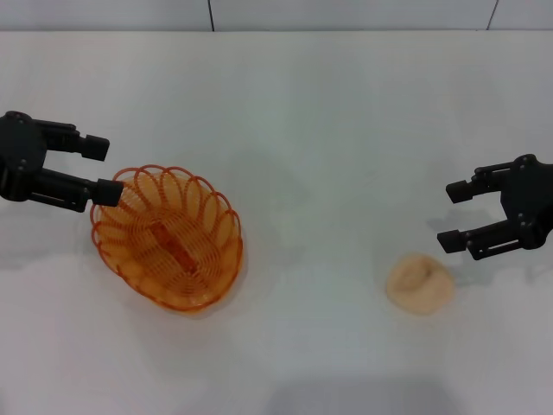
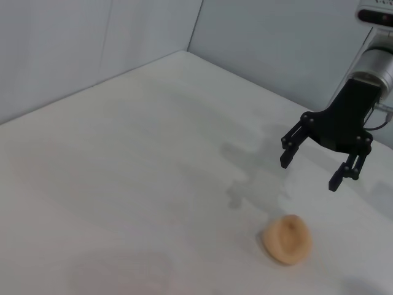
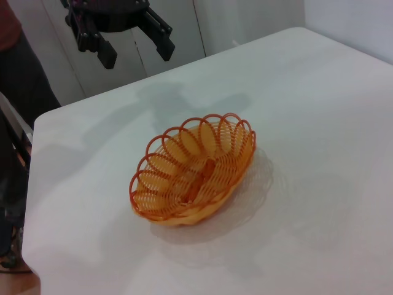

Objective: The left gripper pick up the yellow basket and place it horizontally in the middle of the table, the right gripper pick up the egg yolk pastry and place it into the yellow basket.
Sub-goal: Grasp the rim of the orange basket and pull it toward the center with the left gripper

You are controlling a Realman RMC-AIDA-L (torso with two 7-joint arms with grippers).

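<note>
The yellow basket lies empty on the left part of the white table, its long axis slanted. My left gripper is open well above the basket's far left rim, holding nothing. The egg yolk pastry lies on the table at the right. My right gripper is open and empty, above and just right of the pastry. The left wrist view shows the pastry and the right gripper. The right wrist view shows the basket and the left gripper.
A grey wall runs behind the table's far edge. In the right wrist view a person in dark clothes stands beside the table's corner.
</note>
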